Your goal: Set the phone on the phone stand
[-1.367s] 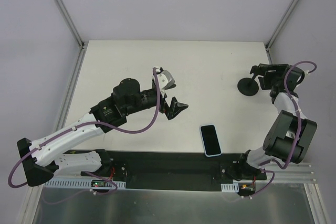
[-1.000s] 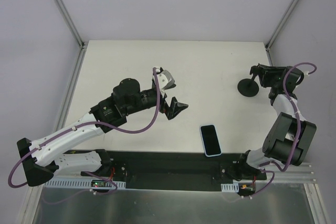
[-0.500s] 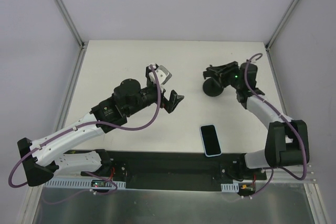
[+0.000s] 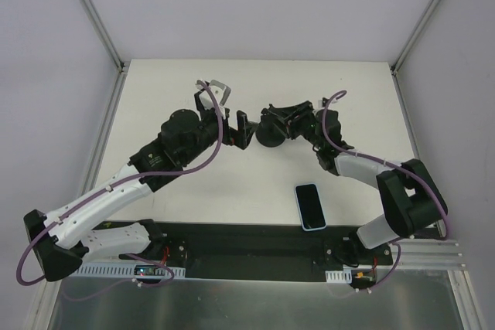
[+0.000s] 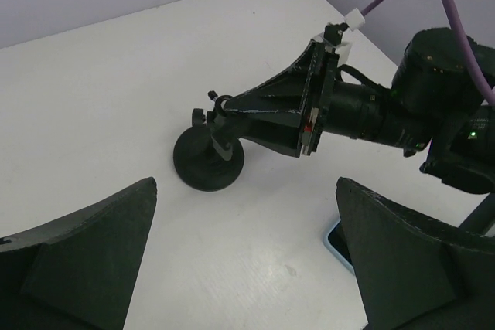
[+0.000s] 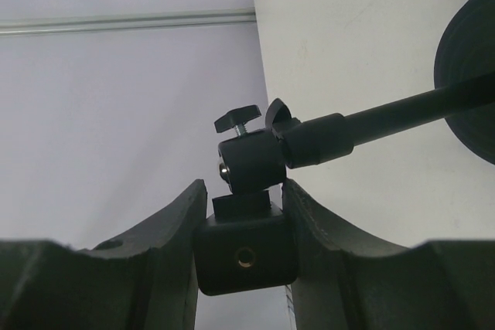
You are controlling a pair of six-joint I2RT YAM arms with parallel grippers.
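The phone (image 4: pixel 310 206) lies flat and screen-up on the white table near the front edge; its pale blue corner shows in the left wrist view (image 5: pixel 341 242). The black phone stand (image 4: pixel 270 134) is in the middle of the table, its disc base (image 5: pixel 207 162) seemingly resting on the surface. My right gripper (image 4: pixel 285 120) is shut on the stand's top block (image 6: pixel 246 256), below its ball joint (image 6: pixel 249 161). My left gripper (image 4: pixel 244 130) is open and empty, just left of the stand, jaws wide apart (image 5: pixel 247 268).
Metal frame posts (image 4: pixel 94 17) stand at the table's back corners, with pale walls behind them. A black rail (image 4: pixel 247 241) runs along the near edge. Purple cables (image 4: pixel 220 152) loop off both arms.
My right gripper carried the stand from the far right of the table leftwards to the middle. My left gripper shifted back and slightly left. The phone has not moved.
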